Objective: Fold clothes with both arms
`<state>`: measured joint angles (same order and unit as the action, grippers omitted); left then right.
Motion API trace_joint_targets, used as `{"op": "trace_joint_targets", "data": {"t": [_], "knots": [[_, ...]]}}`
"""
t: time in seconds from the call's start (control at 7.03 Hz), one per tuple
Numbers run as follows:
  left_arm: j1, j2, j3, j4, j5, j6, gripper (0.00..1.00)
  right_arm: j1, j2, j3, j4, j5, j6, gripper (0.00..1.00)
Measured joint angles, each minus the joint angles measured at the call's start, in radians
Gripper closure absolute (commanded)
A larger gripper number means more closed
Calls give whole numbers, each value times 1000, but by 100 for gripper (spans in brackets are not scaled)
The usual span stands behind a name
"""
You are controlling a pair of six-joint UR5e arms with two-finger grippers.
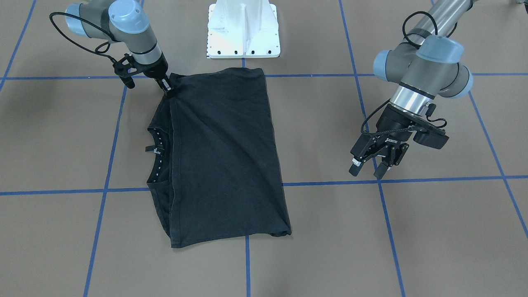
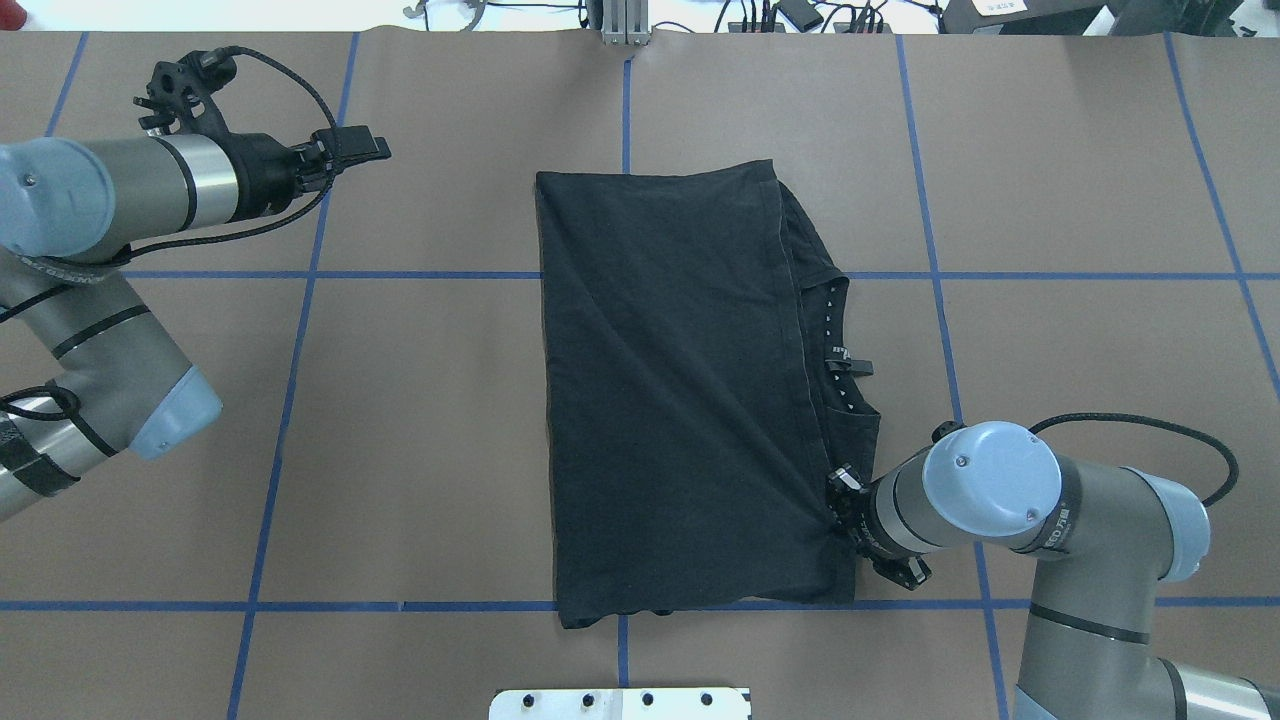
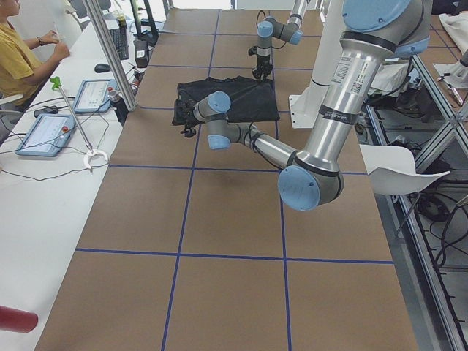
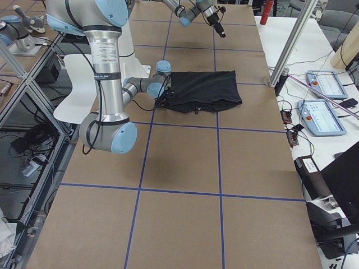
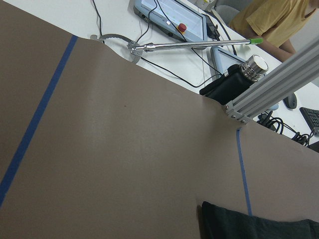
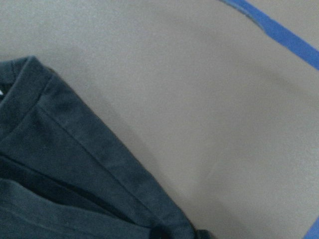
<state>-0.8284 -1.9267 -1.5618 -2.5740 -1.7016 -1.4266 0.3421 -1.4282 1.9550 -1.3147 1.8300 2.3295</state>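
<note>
The black T-shirt (image 1: 222, 156) lies folded over on the brown table, its dotted neck lining (image 1: 159, 152) showing along one edge; no print shows. My right gripper (image 1: 167, 88) is closing on the shirt's right-hand corner on the side nearest the robot's base, and creases run out from there. In the overhead view, this right gripper (image 2: 838, 500) sits at the shirt's (image 2: 680, 400) near right corner. The right wrist view shows only a hemmed edge of the shirt (image 6: 60, 169) on the table. My left gripper (image 1: 369, 169) hangs open and empty above the table, well clear of the shirt.
The white bolted pedestal base (image 1: 243, 29) stands just behind the shirt. Blue tape lines (image 1: 412, 180) cross the table. Beyond its far edge are an aluminium post (image 5: 269, 84), a metal bottle (image 5: 254, 67), tablets and a seated person (image 3: 22, 51).
</note>
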Motion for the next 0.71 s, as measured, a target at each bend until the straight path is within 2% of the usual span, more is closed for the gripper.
{"op": "trace_joint_targets", "data": {"t": [0.43,0.71], "knots": [[10,1,-17,-1,-4,-31,0,11,-3,27,0,14,-3,100],[111,1,-94,-2,37,-221,0,19,-8,42,0,21,-8,100]]}}
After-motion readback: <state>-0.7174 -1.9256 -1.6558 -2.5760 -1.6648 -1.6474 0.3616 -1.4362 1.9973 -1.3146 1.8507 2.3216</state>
